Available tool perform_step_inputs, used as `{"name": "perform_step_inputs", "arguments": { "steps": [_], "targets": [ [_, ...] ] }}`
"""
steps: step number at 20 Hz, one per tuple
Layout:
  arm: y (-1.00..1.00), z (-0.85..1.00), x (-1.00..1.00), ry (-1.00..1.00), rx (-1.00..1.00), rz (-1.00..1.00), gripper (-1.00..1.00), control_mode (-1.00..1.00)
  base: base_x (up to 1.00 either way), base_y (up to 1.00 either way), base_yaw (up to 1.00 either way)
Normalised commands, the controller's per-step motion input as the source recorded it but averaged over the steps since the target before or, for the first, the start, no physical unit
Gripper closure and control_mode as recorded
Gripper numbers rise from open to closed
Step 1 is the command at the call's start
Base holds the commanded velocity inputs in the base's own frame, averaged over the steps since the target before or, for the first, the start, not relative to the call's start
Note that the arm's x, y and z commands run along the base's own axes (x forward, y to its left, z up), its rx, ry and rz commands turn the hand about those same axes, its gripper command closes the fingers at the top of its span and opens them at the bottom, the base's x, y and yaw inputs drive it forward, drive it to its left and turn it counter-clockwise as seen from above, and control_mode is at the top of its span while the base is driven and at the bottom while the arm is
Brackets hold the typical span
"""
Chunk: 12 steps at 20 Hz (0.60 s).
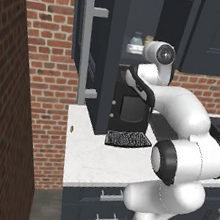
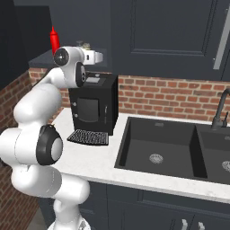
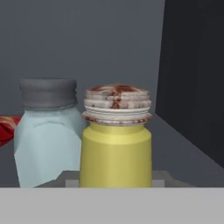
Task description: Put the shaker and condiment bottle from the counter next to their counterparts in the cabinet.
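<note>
The yellow-olive shaker [image 3: 116,153] with a speckled domed cap stands upright right in front of the hand camera, inside the cabinet [image 1: 118,12]. My gripper [image 3: 114,180] is shut on the shaker, with a grey fingertip low on each side of it. Just left of the shaker, close beside it, stands the pale blue-grey counterpart jar [image 3: 46,140] with a grey cap, which also shows on the shelf [image 1: 136,43]. A red condiment bottle [image 2: 54,38] stands upright on the same shelf, something else low and red showing at the hand view's left edge [image 3: 6,129].
The cabinet door hangs open to the left with its long grey handle [image 1: 83,52]. Below the shelf a black boxy appliance [image 1: 130,105] sits on the white counter [image 1: 89,154]. A dark sink [image 2: 157,152] and faucet [image 2: 220,112] lie to the right.
</note>
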Motion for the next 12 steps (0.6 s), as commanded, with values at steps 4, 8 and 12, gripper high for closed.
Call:
{"name": "perform_step_inputs", "arguments": {
  "steps": [4, 8, 12],
  "targets": [
    [-0.04, -0.21, 0.04, 0.0, 0.0, 0.0, 1.0, -1.0, 0.0, 0.0, 0.0],
    [-0.01, -0.11, 0.0, 0.0, 0.0, 0.0, -1.0, -1.0, 0.0, 0.0, 0.0],
    [-0.05, 0.04, 0.0, 0.0, 0.0, 0.0, -1.0, -1.0, 0.0, 0.0, 0.0]
  ]
}}
